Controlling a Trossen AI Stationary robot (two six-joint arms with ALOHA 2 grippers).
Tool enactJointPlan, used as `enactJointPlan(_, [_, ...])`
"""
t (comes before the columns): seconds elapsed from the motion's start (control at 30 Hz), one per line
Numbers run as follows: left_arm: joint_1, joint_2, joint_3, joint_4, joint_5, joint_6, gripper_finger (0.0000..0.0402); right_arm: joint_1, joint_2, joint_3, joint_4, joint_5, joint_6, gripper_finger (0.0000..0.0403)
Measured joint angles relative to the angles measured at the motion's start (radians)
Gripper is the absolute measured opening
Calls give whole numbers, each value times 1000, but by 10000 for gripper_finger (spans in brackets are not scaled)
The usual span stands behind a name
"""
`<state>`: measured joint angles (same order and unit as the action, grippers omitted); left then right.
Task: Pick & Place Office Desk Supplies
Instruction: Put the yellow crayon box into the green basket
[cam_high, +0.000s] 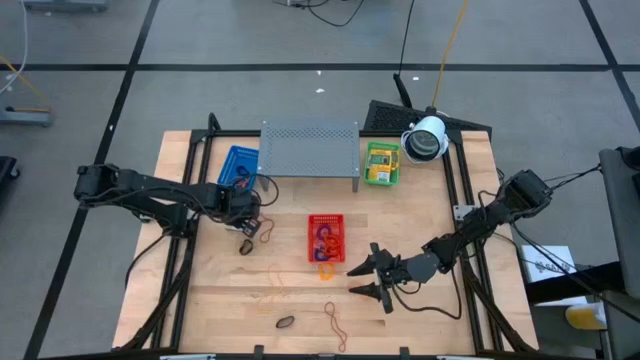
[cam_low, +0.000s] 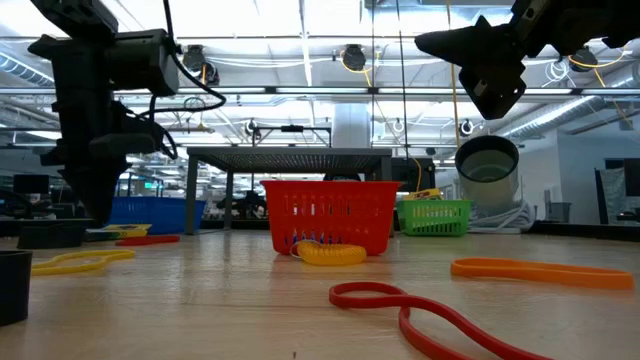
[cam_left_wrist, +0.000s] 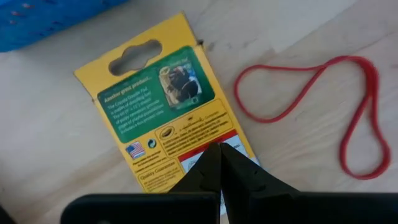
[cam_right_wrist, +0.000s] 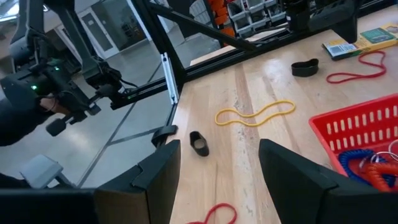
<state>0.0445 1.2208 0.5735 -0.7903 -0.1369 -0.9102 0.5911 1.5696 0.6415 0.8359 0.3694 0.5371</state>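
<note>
A yellow-and-green packet (cam_left_wrist: 168, 118) lies flat on the wood beside the blue basket (cam_high: 240, 165). My left gripper (cam_left_wrist: 219, 152) is shut, and its tips point down over the packet's barcode end. A red rubber band (cam_left_wrist: 311, 102) lies beside the packet. My right gripper (cam_high: 370, 278) hovers open, clear of everything, near the red basket (cam_high: 326, 238), which holds bands. Loose bands rest on the table: yellow (cam_right_wrist: 255, 114), black (cam_right_wrist: 199, 143), orange (cam_high: 326, 272) and red (cam_low: 420, 310). More packets sit in the green basket (cam_high: 382, 163). My left gripper has its shut fingertips (cam_left_wrist: 211, 165) over the packet's barcode end (cam_left_wrist: 186, 140), coming from above. The fingers hide the spot, so I cannot tell whether they touch it. The packet lies flat on the table.
The grey perforated rack (cam_high: 310, 148) stands at the far middle of the table. A white round camera (cam_high: 425, 138) sits by the green basket. Another black loop (cam_right_wrist: 305, 67) lies near the packet. Bare wood stretches along the near edge around a dark band (cam_high: 285, 322).
</note>
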Motion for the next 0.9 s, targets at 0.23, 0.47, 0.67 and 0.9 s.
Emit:
enactJointPlan(0.23, [1,33,0,5,24,0,1,0,0,0,-4,0,4,208])
enactJointPlan(0.47, [-39,103,5,107,75,49,1,0,0,0,-41,0,27,208])
enactJointPlan(0.67, [-101,137,5,202,135,70,1,0,0,0,-49,0,38,208])
enactJointPlan(0.9, [-175,139,2,227,154,89,0,-36,0,0,-39,0,-71,208])
